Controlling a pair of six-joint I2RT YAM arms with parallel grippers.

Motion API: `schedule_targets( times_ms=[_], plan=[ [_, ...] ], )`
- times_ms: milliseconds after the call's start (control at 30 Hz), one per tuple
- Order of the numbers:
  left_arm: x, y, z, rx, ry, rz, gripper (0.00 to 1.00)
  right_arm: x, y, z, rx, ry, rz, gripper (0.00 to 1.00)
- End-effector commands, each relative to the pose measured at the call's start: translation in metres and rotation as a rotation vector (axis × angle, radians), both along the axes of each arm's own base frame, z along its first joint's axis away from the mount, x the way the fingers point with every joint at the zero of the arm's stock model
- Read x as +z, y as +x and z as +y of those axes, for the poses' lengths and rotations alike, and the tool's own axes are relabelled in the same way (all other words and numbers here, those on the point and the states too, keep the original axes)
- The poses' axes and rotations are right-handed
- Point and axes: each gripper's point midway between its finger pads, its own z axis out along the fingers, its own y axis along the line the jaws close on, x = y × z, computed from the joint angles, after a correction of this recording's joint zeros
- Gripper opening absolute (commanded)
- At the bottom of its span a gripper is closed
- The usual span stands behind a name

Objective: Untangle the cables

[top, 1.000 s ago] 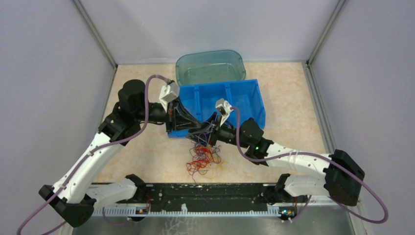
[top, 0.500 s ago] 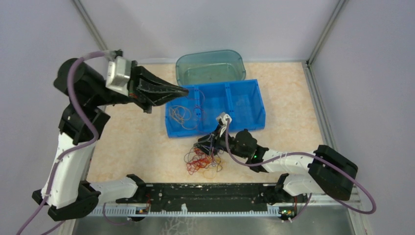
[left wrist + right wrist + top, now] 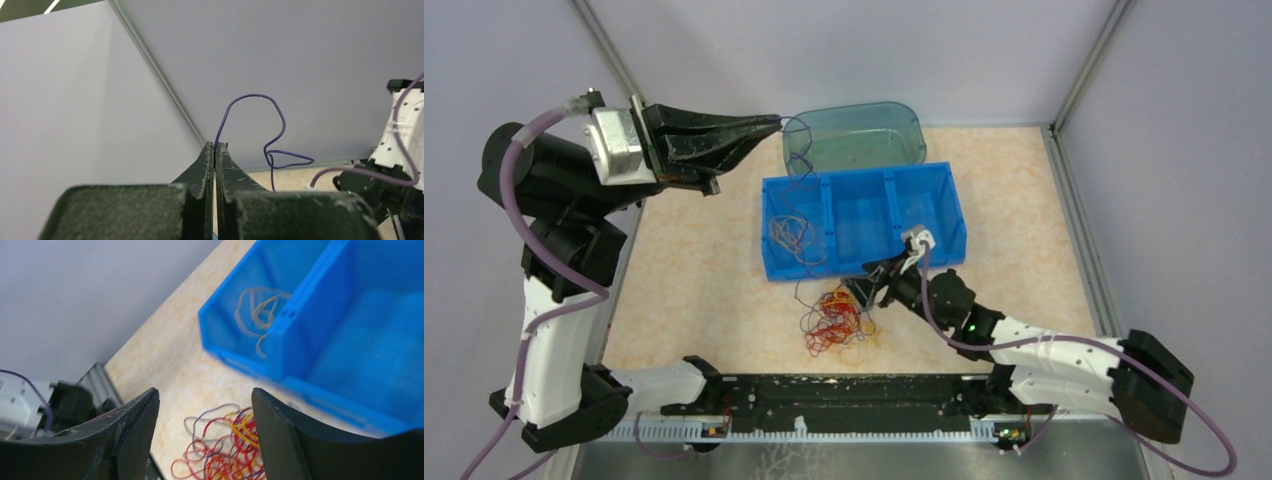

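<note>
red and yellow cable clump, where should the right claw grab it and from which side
Pinch one stray loop on the near edge of the clump of thin red, yellow and purple cables, coming down from above. It lies flat on the table with loops splayed outward, so the open right claw can probably isolate one strand there.

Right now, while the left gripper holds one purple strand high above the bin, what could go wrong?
1. The purple strand, pinched in the shut left gripper, hangs down across the blue bin; further pulling may catch its wall or the pale loops inside.
2. Its lower end seems to run into the clump, and the open right gripper pins nothing, so the whole clump might drag along.
</note>
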Motion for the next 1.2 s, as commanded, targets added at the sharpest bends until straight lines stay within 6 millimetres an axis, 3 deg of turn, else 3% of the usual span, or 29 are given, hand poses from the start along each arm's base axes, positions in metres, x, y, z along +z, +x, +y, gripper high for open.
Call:
schedule_targets(
  times_ms=[0, 200, 333, 767, 933, 1167],
  plan=[
    [0.002, 0.025, -0.005, 0.064, -0.035, -0.021, 0.00, 0.056, 0.041, -0.052, -0.307, -0.064, -0.108, 0.70],
    [-0.032, 0.057, -0.032, 0.043, 0.026, 0.071, 0.00, 0.093, 0.059, -0.110, -0.569, -0.178, -0.140, 0.71],
    [-0.039, 0.076, -0.047, 0.034, 0.035, 0.093, 0.00, 0.107, 0.061, -0.145, -0.722, -0.184, -0.144, 0.70],
    [-0.037, 0.141, -0.099, 0.038, -0.013, 0.076, 0.00, 0.100, 0.048, -0.216, -1.013, -0.130, -0.072, 0.65],
    [-0.053, 0.167, -0.121, 0.043, -0.007, 0.080, 0.00, 0.096, 0.042, -0.235, -1.086, -0.110, -0.061, 0.64],
    [-0.095, 0.207, -0.145, 0.085, 0.019, 0.106, 0.00, 0.093, 0.036, -0.251, -1.152, -0.112, -0.052, 0.63]
  ],
)
